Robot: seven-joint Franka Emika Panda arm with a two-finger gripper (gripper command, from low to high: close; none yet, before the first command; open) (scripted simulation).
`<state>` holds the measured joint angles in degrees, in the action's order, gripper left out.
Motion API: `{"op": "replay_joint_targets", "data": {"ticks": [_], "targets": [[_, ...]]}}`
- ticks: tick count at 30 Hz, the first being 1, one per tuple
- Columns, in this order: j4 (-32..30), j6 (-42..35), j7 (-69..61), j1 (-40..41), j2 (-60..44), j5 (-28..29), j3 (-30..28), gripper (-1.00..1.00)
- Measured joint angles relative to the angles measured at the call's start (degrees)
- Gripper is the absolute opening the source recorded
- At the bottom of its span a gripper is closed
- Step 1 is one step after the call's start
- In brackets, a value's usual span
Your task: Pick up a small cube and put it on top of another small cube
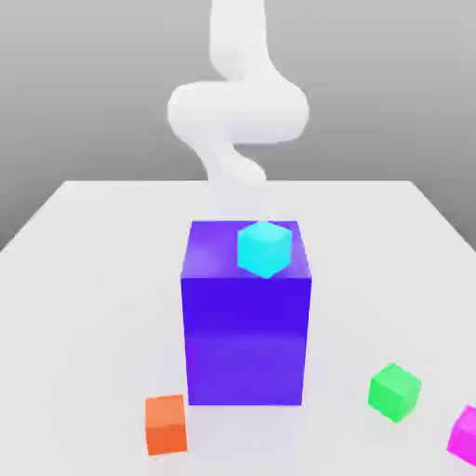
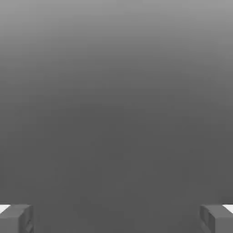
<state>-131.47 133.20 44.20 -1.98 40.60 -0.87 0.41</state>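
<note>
- Big purple block (image 1: 245, 344) sat mid-worktop (image 1: 84, 279) in front of the white arm (image 1: 237, 112), with the cyan cube (image 1: 264, 248) on top.
- Four small cubes total: cyan, orange (image 1: 166, 425), green (image 1: 394, 391), magenta (image 1: 465, 434).
- Gripper (image 2: 116, 218) was spread wide, holding nothing.

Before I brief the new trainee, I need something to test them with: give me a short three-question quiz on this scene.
1. True or false: the small cyan cube rests on the tall blue block.
2. Which small cube lies nearest the exterior view's left: A orange, B green, C magenta?
3. Are the gripper fingers open or shut?

Key: 1 true; 2 A; 3 open, nothing between them.
</note>
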Motion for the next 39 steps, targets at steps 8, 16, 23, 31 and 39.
{"op": "replay_joint_targets", "data": {"ticks": [8, 16, 23, 31, 39], "targets": [[1.03, 4.57, -4.79, -5.89, -16.95, -2.15, 2.36, 0.0], [2.03, 9.06, -7.74, -10.41, -33.55, -1.85, 6.46, 0.0], [2.88, 13.07, -7.88, -15.94, -48.22, 1.95, 8.74, 0.0], [4.31, 18.4, -5.92, -22.06, -65.07, 8.75, 8.75, 0.0], [5.88, 23.68, -4.7, -23.86, -72.37, 10.59, 6.85, -1.0]]}}
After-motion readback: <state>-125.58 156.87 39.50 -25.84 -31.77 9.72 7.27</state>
